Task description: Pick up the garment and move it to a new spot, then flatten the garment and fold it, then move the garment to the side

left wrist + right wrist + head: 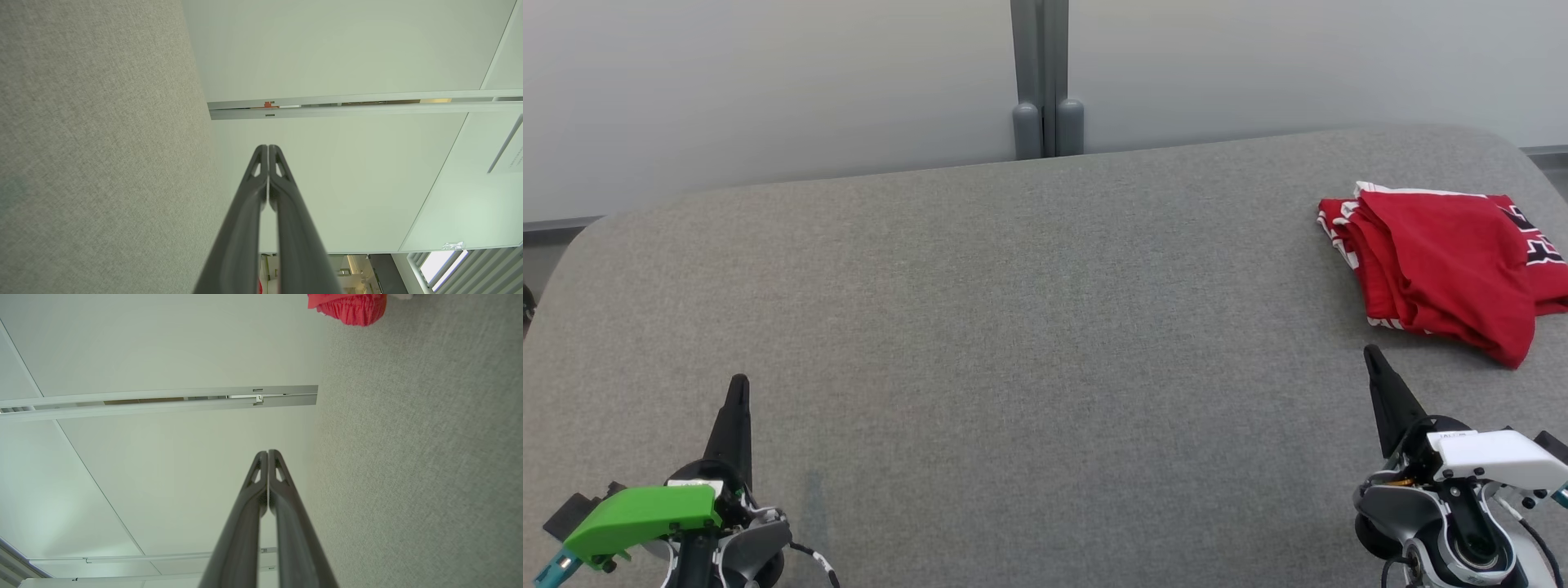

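A red garment (1445, 265) with white trim and dark lettering lies folded in a small stack at the right side of the grey fabric table (1013, 327). A corner of the garment (349, 306) peeks in at the top of the right wrist view. My right gripper (1372, 353) hovers at the lower right, just in front of the garment and apart from it, its fingers pressed together on nothing. My left gripper (738, 382) is at the lower left, far from the garment, also shut and empty. Both wrist views show the fingertips meeting, left gripper (268, 148) and right gripper (268, 452).
A pale wall panel (768, 82) stands behind the table, with a grey post (1045, 82) at its middle. The table's rounded far corners curve away at left and right. The garment reaches the right edge of the head view.
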Robot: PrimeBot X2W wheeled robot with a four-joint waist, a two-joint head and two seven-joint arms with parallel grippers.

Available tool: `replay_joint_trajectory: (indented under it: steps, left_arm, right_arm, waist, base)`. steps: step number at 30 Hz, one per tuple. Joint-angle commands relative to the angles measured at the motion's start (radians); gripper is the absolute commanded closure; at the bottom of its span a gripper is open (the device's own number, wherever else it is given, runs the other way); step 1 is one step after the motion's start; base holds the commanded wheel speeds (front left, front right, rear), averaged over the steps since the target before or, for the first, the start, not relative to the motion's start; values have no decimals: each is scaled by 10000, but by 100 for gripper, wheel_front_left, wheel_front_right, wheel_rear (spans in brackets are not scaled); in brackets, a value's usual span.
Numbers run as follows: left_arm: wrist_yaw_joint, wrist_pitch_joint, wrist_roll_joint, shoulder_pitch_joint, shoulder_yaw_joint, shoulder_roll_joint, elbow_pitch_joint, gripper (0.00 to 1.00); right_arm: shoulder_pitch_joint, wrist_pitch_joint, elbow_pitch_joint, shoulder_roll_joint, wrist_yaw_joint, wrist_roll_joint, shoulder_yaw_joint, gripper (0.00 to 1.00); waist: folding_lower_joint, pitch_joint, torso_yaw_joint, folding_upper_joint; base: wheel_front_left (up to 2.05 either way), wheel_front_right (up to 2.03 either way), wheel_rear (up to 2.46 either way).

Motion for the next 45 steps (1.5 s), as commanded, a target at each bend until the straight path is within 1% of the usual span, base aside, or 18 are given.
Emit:
replay_joint_trajectory:
  steps: [1, 45]
  left_arm:
    - [-60, 33, -42, -104, 24, 5, -18, 100]
    - [-60, 30, -42, -104, 21, 5, -19, 100]
  right_arm:
    - [-58, 25, -48, -41, 4, 65, -18, 100]
    - [-57, 23, -49, -41, 4, 67, -16, 100]
  waist:
    - [-1, 0, 0, -1]
    - [-1, 0, 0, -1]
  base:
    - [0, 0, 0]
    - [0, 0, 0]
